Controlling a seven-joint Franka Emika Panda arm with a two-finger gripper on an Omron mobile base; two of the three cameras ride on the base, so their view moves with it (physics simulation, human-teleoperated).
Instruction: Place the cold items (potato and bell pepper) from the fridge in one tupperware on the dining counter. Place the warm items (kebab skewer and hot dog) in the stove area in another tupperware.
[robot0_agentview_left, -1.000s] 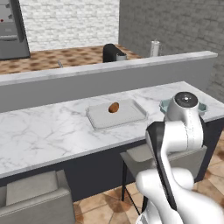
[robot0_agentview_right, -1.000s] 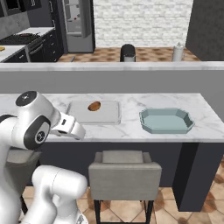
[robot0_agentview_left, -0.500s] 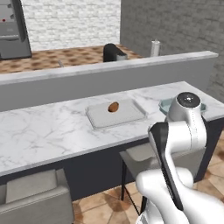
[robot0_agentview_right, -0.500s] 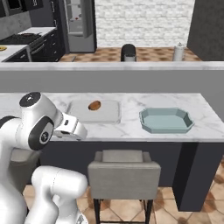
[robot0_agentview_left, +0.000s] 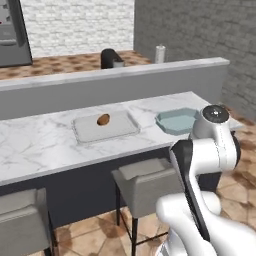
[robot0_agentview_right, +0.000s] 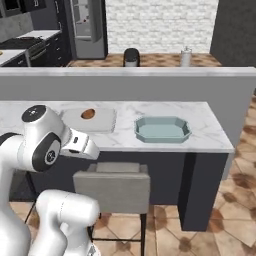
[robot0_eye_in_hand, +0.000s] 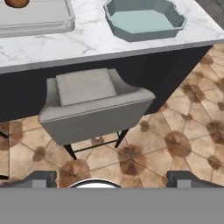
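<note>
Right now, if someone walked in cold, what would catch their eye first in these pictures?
Probably the orange-brown potato lying alone in the flat whitish tray on the marble dining counter, a spot of colour on pale stone. To the tray's right sits an empty teal octagonal container. A grey stool stands below the counter's edge, under the open pincer.

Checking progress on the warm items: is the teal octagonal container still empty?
Empty. The teal octagonal container shows a bare pale floor in both base views and the hand view; no skewer or hot dog inside.
</note>
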